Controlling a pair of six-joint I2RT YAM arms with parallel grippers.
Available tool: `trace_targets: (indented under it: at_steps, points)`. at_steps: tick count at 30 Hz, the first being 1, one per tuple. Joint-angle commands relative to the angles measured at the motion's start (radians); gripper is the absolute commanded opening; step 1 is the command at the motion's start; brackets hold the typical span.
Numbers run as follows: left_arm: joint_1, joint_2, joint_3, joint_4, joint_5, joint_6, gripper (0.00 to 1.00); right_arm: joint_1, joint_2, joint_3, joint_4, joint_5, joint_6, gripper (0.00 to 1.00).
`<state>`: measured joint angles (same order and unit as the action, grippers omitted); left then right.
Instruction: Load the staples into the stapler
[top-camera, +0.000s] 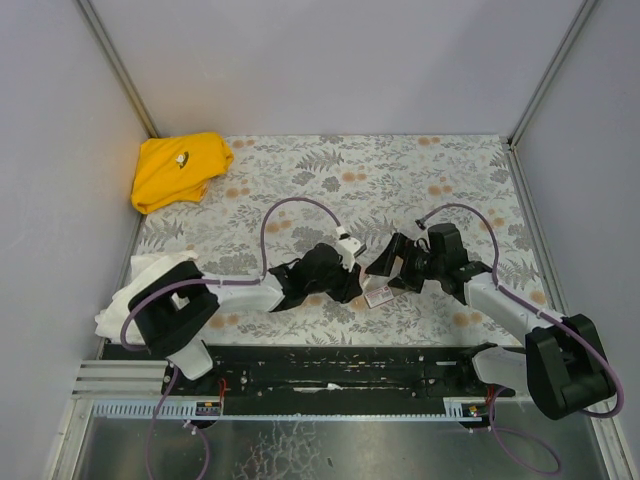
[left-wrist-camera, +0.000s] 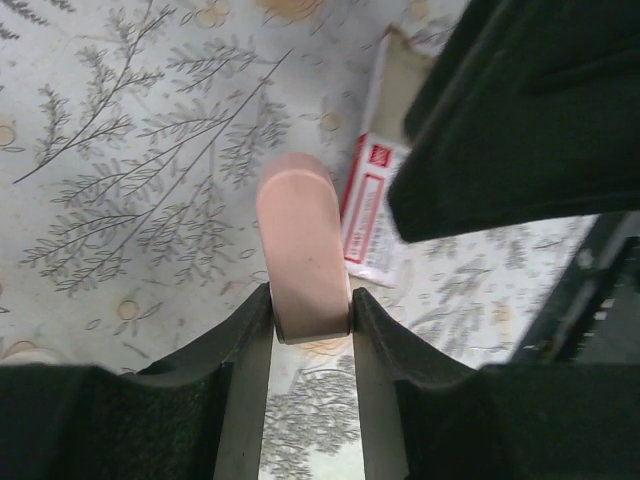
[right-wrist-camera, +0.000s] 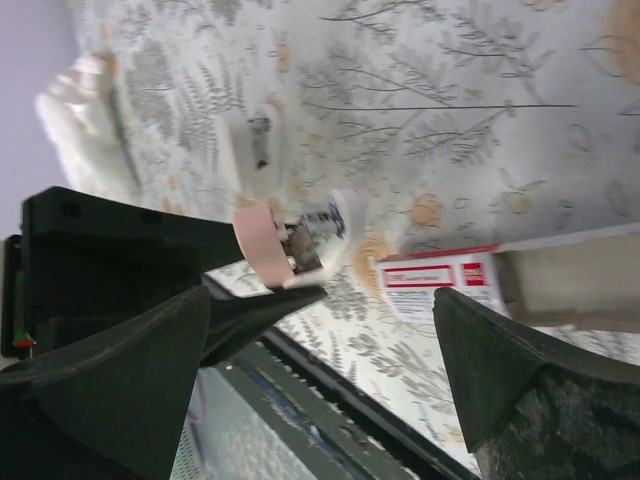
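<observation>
My left gripper (left-wrist-camera: 311, 295) is shut on the small pale pink stapler (left-wrist-camera: 300, 240) and grips its near end between both fingers, just above the table. In the right wrist view the stapler (right-wrist-camera: 268, 245) shows its white underside and a dark metal part. My right gripper (right-wrist-camera: 322, 300) is wide open and empty, facing the stapler from the right. In the top view the two grippers (top-camera: 345, 275) (top-camera: 385, 262) almost meet. The red-and-white labelled staples box (top-camera: 378, 296) lies flat on the table under them, its beige tray (right-wrist-camera: 565, 275) slid partly out. No loose staple strip shows.
A yellow cloth (top-camera: 180, 170) lies at the far left corner. A white cloth (top-camera: 150, 272) lies by the left arm's base. A black rail (top-camera: 330, 365) runs along the near table edge. Grey walls close in the floral tabletop (top-camera: 400, 175).
</observation>
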<state>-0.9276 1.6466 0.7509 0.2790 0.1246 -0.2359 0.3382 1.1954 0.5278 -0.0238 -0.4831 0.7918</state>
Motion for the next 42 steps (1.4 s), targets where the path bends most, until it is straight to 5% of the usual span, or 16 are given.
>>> trace_targets:
  at_steps: [1,11,15,18,20,25,26,29,32,39,41,42]
  points:
    - [-0.008,-0.062,-0.024,0.133,0.055,-0.126,0.0,0.0,-0.02,-0.004,0.168,-0.136,0.125,1.0]
    - [-0.014,-0.106,-0.024,0.15,0.072,-0.161,0.0,0.071,0.053,0.024,0.196,-0.162,0.137,0.95]
    - [-0.014,-0.123,-0.032,0.167,0.06,-0.178,0.0,0.11,0.073,0.029,0.216,-0.14,0.153,0.59]
    - [-0.013,-0.13,-0.039,0.17,0.053,-0.183,0.0,0.11,0.066,0.026,0.216,-0.107,0.162,0.12]
    - [-0.013,-0.134,-0.04,0.167,0.054,-0.184,0.0,0.11,0.059,0.027,0.209,-0.089,0.16,0.0]
    - [-0.014,-0.145,-0.05,0.156,0.048,-0.188,0.0,0.111,0.041,0.029,0.209,-0.065,0.155,0.0]
    - [-0.014,-0.149,-0.051,0.152,0.048,-0.187,0.0,0.111,0.041,0.035,0.203,-0.063,0.149,0.08]
    - [-0.013,-0.159,-0.057,0.137,0.04,-0.188,0.0,0.111,0.032,0.048,0.176,-0.041,0.13,0.79]
    - [-0.013,-0.17,-0.064,0.126,0.035,-0.187,0.0,0.111,0.015,0.052,0.165,-0.013,0.126,0.98]
    - [-0.013,-0.19,-0.07,0.109,0.03,-0.186,0.0,0.11,-0.002,0.051,0.162,0.001,0.124,0.91]
    - [-0.013,-0.191,-0.07,0.105,0.03,-0.185,0.0,0.109,-0.002,0.048,0.169,-0.006,0.124,0.64]
    - [-0.014,-0.19,-0.069,0.103,0.028,-0.185,0.0,0.109,-0.003,0.048,0.171,-0.008,0.125,0.41]
